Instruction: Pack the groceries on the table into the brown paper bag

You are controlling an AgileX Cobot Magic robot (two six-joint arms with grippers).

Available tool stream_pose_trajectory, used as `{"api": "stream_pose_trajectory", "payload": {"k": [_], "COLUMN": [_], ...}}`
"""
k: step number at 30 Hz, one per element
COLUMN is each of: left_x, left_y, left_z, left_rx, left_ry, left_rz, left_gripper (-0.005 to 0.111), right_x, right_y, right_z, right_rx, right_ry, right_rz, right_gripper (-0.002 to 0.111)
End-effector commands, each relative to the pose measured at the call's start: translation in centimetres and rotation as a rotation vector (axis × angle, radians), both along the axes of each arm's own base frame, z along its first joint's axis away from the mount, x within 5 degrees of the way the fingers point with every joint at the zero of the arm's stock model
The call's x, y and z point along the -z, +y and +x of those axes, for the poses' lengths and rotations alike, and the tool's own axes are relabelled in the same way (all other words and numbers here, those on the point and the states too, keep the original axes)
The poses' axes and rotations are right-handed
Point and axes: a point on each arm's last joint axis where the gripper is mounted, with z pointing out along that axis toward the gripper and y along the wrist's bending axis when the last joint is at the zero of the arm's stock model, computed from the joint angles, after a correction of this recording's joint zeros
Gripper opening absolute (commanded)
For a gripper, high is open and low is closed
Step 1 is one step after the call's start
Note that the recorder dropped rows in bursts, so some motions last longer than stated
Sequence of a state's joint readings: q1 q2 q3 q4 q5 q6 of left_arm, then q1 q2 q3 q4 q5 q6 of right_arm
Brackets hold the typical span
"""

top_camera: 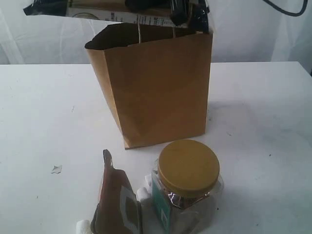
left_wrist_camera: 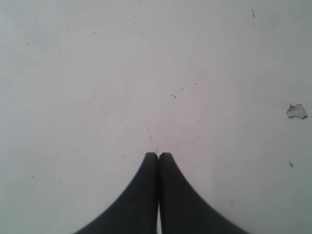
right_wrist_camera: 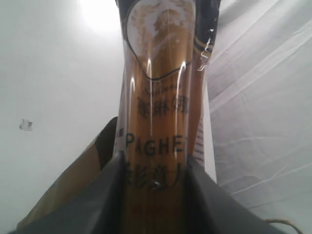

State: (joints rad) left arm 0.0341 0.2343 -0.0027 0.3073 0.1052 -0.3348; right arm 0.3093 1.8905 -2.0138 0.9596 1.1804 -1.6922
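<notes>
1. the long spaghetti packet point(top_camera: 122, 13) is sliced by the exterior view's top edge; whatever holds it up there is mostly out of frame.
2. the brown paper bag point(top_camera: 161, 87) hides its inside behind its front wall.
3. the brown-orange pouch point(top_camera: 117, 200) and the clear jar point(top_camera: 187, 190) lose their lower parts at the bottom edge; the jar's label is too blurred to read.
4. in the right wrist view the packet runs off at two edges, its print only partly legible, and the right gripper point(right_wrist_camera: 153, 158) is cut off at the base.
5. a small flake point(left_wrist_camera: 296, 111) on the table point(left_wrist_camera: 97, 73) is too small to identify.
</notes>
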Motion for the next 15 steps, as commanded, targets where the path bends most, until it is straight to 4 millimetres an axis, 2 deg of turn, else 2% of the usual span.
{"api": "stream_pose_trajectory", "payload": {"k": [1,8,15], "left_x": [0.07,0.07,0.07], "left_y": [-0.01,-0.01,-0.01], "left_z": [-0.03,-0.03,-0.03], "left_rx": [0.001,0.001,0.001], "left_ry": [-0.001,-0.001,-0.001], "left_rz": [-0.002,-0.002,-0.002], "left_gripper": [0.000,0.000,0.000], "right_x": [-3.14,-3.75,-3.73], "right_y": [-0.25,-0.52,-0.44], "right_z": [-0.62,0.28,0.21], "right_rx": [0.078,0.205,0.213], "right_ry": [-0.084,-0.075,-0.043], "right_rz": [0.137,0.204,0.214], "right_gripper": [0.000,0.000,0.000]}}
